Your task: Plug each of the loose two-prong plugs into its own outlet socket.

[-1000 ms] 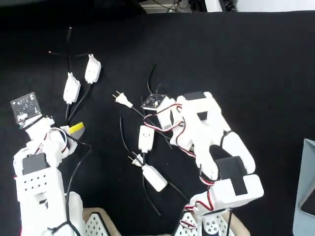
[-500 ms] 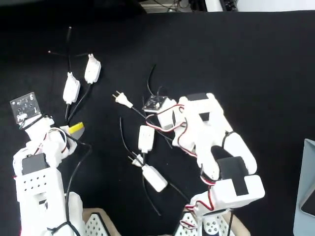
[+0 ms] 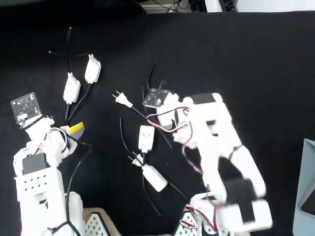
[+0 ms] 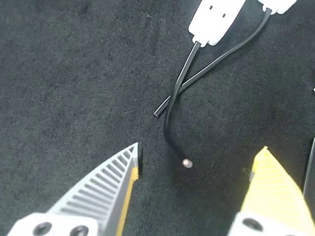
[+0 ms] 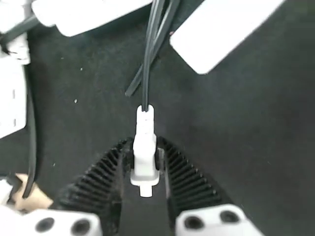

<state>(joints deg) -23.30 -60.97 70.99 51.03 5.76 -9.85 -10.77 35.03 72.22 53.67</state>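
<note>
Black cloth [image 3: 256, 59] covers a table seen from above. Nearest, at the lower left of the frame, stands the white left arm [image 3: 37, 182]. Its gripper [image 4: 202, 147] is spread wide, one grey ribbed finger [image 4: 98, 189] and one yellow finger [image 4: 268, 189] well apart, above the loose end of a black cord [image 4: 172, 132] lying on the cloth.

At the lower right, the white right arm [image 3: 221, 147] extends up to the middle of the frame. Its gripper [image 5: 145, 145] is clamped on a white held plug [image 5: 145, 167]. Black ribbed fingers [image 5: 98, 187] press it from both sides, and a thin black lead [image 5: 150, 59] runs from the plug away from the gripper.

Low in the middle of the frame, just left of the right arm, a near plug [image 3: 137, 160] lies against the end of a white near socket [image 3: 155, 178]. I cannot tell whether the two are joined. Just above them a middle socket [image 3: 146, 137] lies lengthwise up the frame.

Farther up, left of the right arm's wrist, a far plug [image 3: 123, 100] lies loose on the cloth, its two prongs pointing to the upper left.

Farthest, in the upper left of the frame, two more white sockets lie side by side, the left far socket [image 3: 72, 88] and the right far socket [image 3: 92, 70], each trailing a black cord.
</note>
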